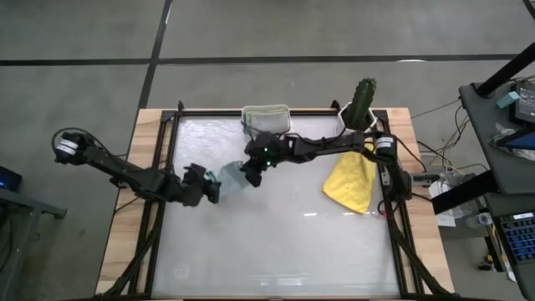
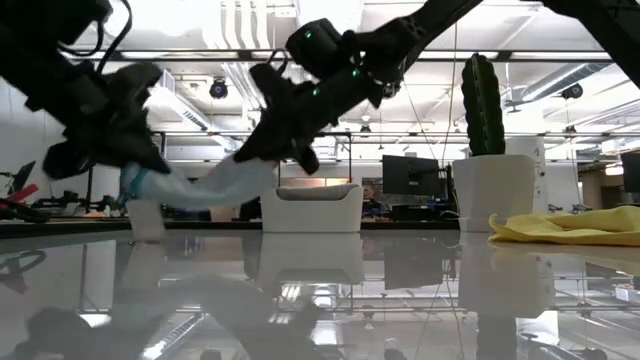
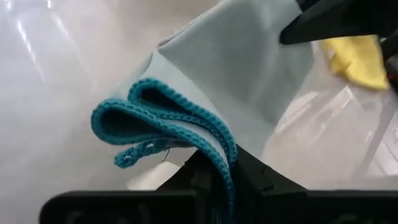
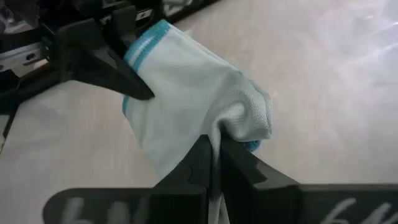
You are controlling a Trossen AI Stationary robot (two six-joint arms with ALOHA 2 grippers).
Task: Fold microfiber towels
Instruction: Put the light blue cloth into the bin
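A pale blue-grey microfiber towel (image 1: 230,178) with a teal stitched border hangs in the air between my two grippers, left of the table's middle. My left gripper (image 1: 211,186) is shut on its left end and my right gripper (image 1: 251,174) on its right end. In the low view the towel (image 2: 215,185) spans from one gripper to the other, clear of the table. A yellow towel (image 1: 351,180) lies crumpled on the table's right side. My left gripper pinches the towel's teal-stitched edge (image 3: 219,152) between its two fingers, where the border is doubled over into several layers. The towel is lifted clear of the table and runs away from the fingers toward the other gripper. My right gripper pinches a bunched fold at the towel's other end (image 4: 239,127) between its two fingers, slanting down from the table's far right. Several layers are gathered there. That end is lifted clear, and the cloth sags slightly toward my left gripper.
A white tub (image 1: 266,119) stands at the table's far edge, just behind the grippers. A cactus in a white pot (image 1: 361,104) stands at the far right corner. The near half of the table (image 1: 276,251) shows bare surface.
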